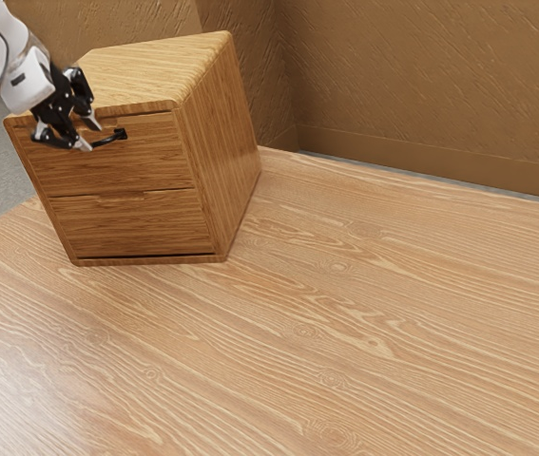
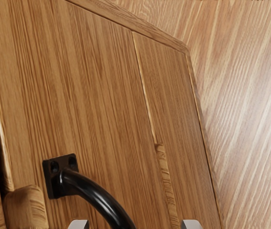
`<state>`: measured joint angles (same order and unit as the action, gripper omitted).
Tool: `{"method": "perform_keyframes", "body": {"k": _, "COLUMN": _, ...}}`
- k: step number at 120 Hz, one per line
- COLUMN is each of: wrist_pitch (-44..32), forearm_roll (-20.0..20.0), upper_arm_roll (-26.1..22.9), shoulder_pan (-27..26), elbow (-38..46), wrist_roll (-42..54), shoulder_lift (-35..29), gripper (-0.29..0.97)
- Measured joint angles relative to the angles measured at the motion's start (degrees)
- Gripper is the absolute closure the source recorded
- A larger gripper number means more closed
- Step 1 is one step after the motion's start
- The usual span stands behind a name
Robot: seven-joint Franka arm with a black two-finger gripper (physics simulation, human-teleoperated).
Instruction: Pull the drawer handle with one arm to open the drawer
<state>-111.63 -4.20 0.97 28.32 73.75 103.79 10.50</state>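
- Cabinets: 1, a boxy wooden cabinet (image 1: 221, 142) with flat faces and straight striped grain, standing at about 10 o'clock in the exterior view.
- Drawers: 2, stacked. The top drawer (image 1: 145, 157) sits at 12 o'clock of the lower drawer (image 1: 136, 223), and a thin seam parts their plain rectangular fronts.
- Handles: 1, a glossy black handle (image 1: 109, 138) near the middle of the top edge of the top drawer's front.
- In the wrist view the handle (image 2: 92, 193) is a round, curved bar rising from a square black mount plate (image 2: 59, 171) that lies flat on the wood.
- Arms: 1, a white arm (image 1: 8, 57) with a grey joint, coming in from 10 o'clock and ending in black jaws at the handle.
- Fingertips (image 2: 78, 224): 2, pale grey and square-ended, showing in the wrist view.
- The jaws stand fairly wide, 1 tip on each side of the bar. The bar passes between them with wood showing on both sides, so they grip nothing.
- A thin dark gap runs along the top drawer's edge beside the cabinet top. I cannot tell whether the drawer is pulled out at all.
- Surface (image 1: 345, 332): 1 broad, light wooden top with wavy grain and small knots, carrying the cabinet.
- Walls: brown panelling (image 1: 421, 76) from 12 to 3 o'clock.
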Motion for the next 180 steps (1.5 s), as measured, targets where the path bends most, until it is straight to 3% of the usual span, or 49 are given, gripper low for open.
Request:
{"method": "perform_keyframes", "body": {"k": 58, "wrist_pitch": 0.04, "forearm_roll": -1.48, "upper_arm_roll": 0.08, "shoulder_pan": 1.48, "elbow": -0.17, "wrist_roll": 0.26, "shoulder_lift": 2.15, "gripper": 0.51}}
{"method": "perform_keyframes", "body": {"k": 84, "wrist_pitch": -0.02, "forearm_roll": -1.92, "upper_arm_roll": 0.25, "shoulder_pan": 1.66, "elbow": 0.06, "wrist_roll": 0.18, "shoulder_lift": 1.94, "gripper": 0.69}}
{"method": "perform_keyframes", "body": {"k": 112, "wrist_pitch": 0.13, "forearm_roll": -1.89, "upper_arm_roll": 0.61, "shoulder_pan": 1.64, "elbow": 1.68, "wrist_roll": 0.01, "shoulder_lift": 0.71, "gripper": 0.75}}
{"method": "perform_keyframes", "body": {"k": 180, "wrist_pitch": 0.1, "forearm_roll": -1.99, "upper_arm_roll": 0.64, "shoulder_pan": 1.89, "elbow": 15.5, "wrist_roll": -0.25, "shoulder_lift": -11.21, "gripper": 0.77}}
